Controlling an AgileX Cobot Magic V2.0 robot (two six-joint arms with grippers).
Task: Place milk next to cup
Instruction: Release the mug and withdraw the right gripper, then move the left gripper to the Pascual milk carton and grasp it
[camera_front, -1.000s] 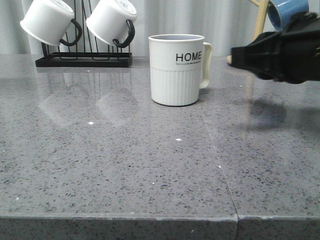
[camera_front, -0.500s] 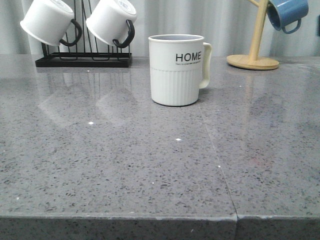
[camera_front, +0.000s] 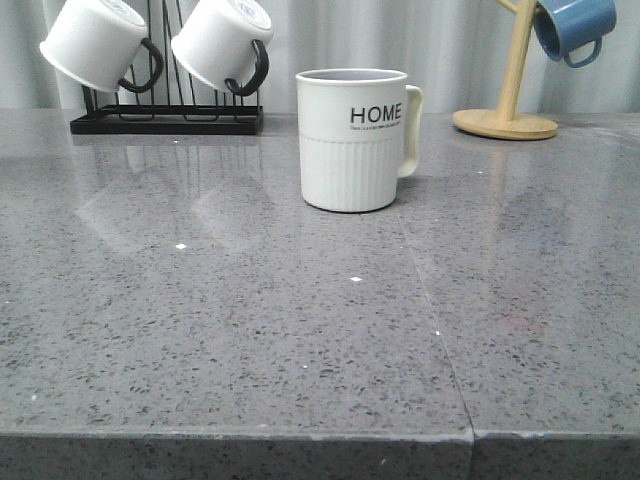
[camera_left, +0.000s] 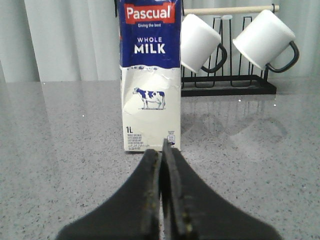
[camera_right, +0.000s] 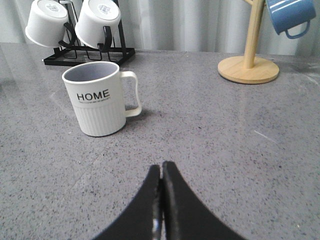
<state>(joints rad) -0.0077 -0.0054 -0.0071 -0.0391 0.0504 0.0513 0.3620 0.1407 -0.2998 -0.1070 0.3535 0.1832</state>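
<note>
While the milk (camera_left: 150, 75) stands upright on the counter (camera_left: 60, 150), just ahead of the left gripper (camera_left: 162, 150), its fingers are pressed together, holding nothing. To grasp well, they should spread wide before squaring onto the carton. The right gripper (camera_right: 161, 172), also closed and empty, faces the cup (camera_right: 98, 98).

countertop (camera_front: 250, 330): polished grey speckled stone, glossy
cup (camera_front: 352, 140): smooth off-white ceramic, ribbed below
mug tree (camera_front: 507, 110): pale wood

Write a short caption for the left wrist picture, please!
Shut left gripper faces an upright milk carton on the grey counter, white mugs hanging behind.
</note>
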